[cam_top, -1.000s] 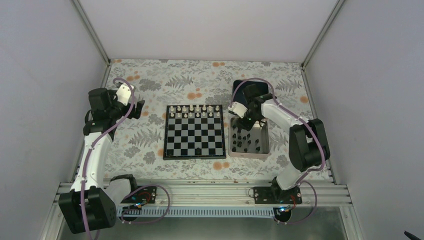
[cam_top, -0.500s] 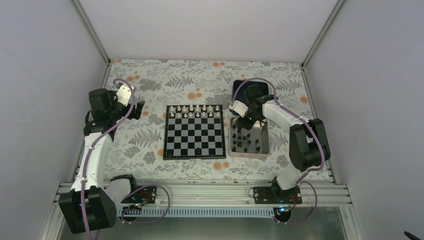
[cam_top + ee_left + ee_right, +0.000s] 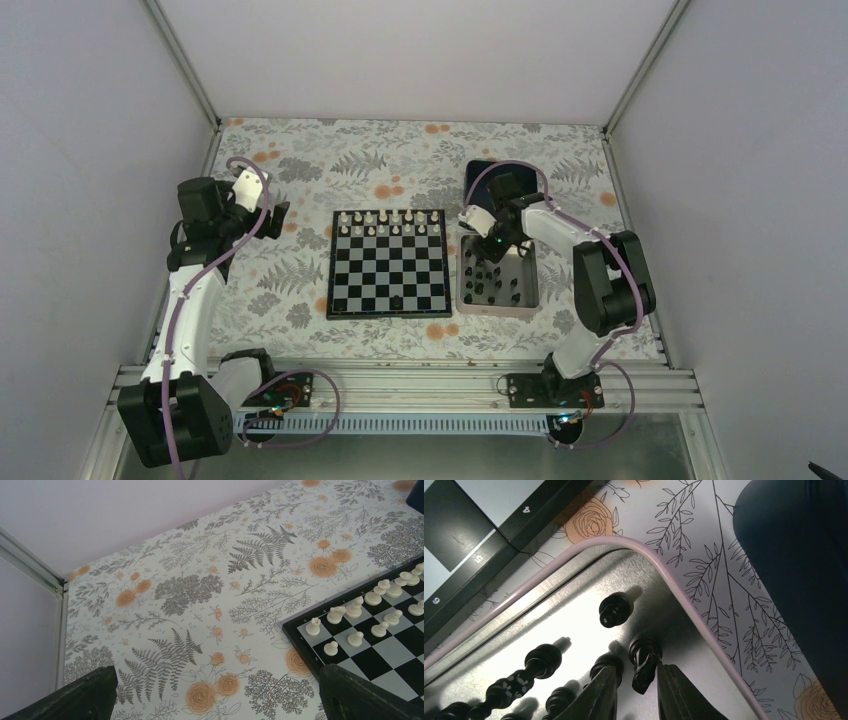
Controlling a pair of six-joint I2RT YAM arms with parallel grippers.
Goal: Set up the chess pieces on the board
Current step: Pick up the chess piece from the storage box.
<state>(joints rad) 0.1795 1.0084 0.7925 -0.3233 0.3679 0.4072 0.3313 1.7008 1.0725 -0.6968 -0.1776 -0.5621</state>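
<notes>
The board [image 3: 385,271] lies mid-table with white pieces [image 3: 388,222] along its far rows and two black chess pieces [image 3: 397,300] near its front edge. Several black chess pieces [image 3: 490,278] stand in a silver tray [image 3: 497,309] to the right of the board. My right gripper [image 3: 493,248] is low in that tray's far corner. In the right wrist view the right gripper [image 3: 636,672] is open astride one black piece [image 3: 644,652]; the right finger touches it and a gap shows on the left side. My left gripper [image 3: 278,213] hangs open and empty left of the board, over the cloth [image 3: 217,672].
A dark blue tray [image 3: 490,172] sits behind the silver tray, close to the right wrist [image 3: 799,555]. Other black pieces [image 3: 615,609] stand tightly around the right fingers. The silver tray's rim [image 3: 704,630] curves just beside them. Side walls enclose the flowered tablecloth.
The right arm has pulled its elbow in slightly and the gripper has settled a little deeper among the tray's pieces. The left arm has not moved.
</notes>
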